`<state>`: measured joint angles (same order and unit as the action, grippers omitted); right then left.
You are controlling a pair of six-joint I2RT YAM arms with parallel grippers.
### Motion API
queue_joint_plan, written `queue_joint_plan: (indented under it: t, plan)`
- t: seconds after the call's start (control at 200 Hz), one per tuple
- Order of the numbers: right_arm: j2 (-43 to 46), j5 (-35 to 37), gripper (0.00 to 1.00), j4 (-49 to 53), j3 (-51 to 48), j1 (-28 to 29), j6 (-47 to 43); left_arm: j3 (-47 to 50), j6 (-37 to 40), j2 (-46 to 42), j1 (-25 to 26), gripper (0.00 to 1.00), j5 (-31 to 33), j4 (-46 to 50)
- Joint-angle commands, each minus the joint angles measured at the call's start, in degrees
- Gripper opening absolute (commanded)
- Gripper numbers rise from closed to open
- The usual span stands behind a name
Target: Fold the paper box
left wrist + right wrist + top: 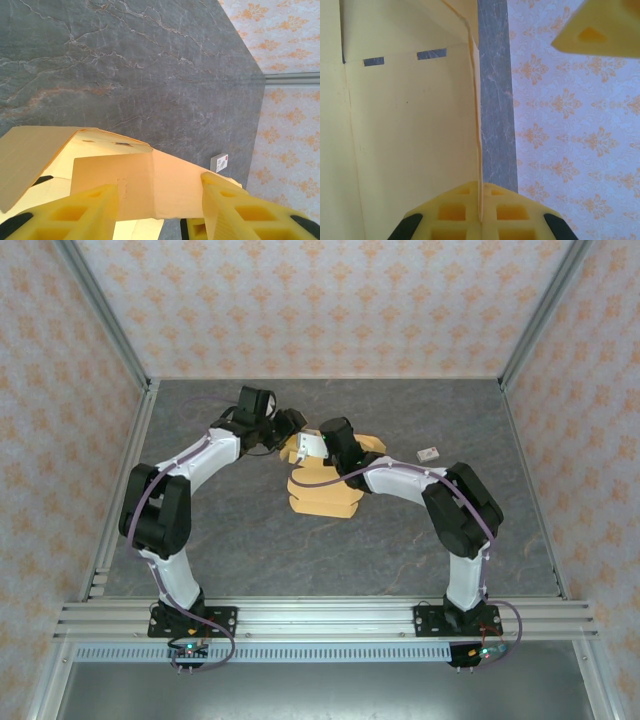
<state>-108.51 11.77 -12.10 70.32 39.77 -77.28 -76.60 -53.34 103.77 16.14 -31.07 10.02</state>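
Observation:
The paper box [325, 490], light orange-tan cardboard, lies part-folded in the middle of the grey table, with both grippers at its far end. My right gripper [481, 187] is shut on the thin upright edge of a box wall [410, 130], which has two slits near its top. My left gripper [160, 182] stands open, its yellow fingers [235, 210] spread over a creased flap [175, 185]. The right fingertip touches that flap's edge, and the left finger lies in front of the flap. From above, the left gripper [290, 430] sits just left of the right gripper [322, 447].
A small white-grey block [428, 453] lies on the table to the right of the box, and also appears past the flap [219, 162]. Patterned walls and metal posts enclose the table [300, 550]. A yellow finger of the other gripper [600, 30] hangs at the upper right.

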Motion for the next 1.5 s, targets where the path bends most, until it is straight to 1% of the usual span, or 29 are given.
queue_joint_plan:
  t: [0.0,0.115,0.27,0.395,0.525,0.641,0.796,0.916,1.266,1.496]
  plan:
    - [-0.4,0.9,0.0,-1.9,1.6,0.6,-0.3,-2.1,0.2,1.7,0.4,0.48,0.7,1.6]
    - [-0.5,0.8,0.0,-2.0,1.5,0.7,0.1,-0.9,-3.3,2.6,0.0,0.47,-1.3,-2.4]
    - [-0.7,0.9,0.0,-1.9,1.6,0.7,0.2,3.3,-8.8,0.7,-1.8,0.44,-2.7,-9.5]
    - [-1.2,0.9,0.0,-1.9,2.0,0.7,0.4,3.4,-10.0,0.9,-2.0,0.43,-4.2,-10.4]
    - [-1.5,1.2,0.0,-1.8,2.6,0.7,0.8,6.6,-14.5,0.9,-2.3,0.43,-5.0,-15.6]
    - [-1.8,1.2,0.0,-1.4,2.7,0.7,0.8,7.8,-16.3,0.5,-2.3,0.43,-5.9,-17.8]
    - [-1.5,1.1,0.0,-1.5,2.6,0.5,0.7,9.3,-15.3,-2.1,-3.2,0.44,-4.3,-16.6]
    - [-1.3,0.7,0.0,-1.3,2.6,0.4,0.9,9.7,-15.4,-2.7,-3.9,0.44,-5.5,-16.7]
    - [-1.4,0.4,0.0,-1.3,2.8,0.4,1.1,9.6,-15.6,-2.3,-3.9,0.41,-6.0,-17.1]
    - [-1.9,0.5,0.0,-1.0,3.4,0.4,1.2,10.8,-19.0,-1.0,-2.9,0.4,-7.8,-21.3]
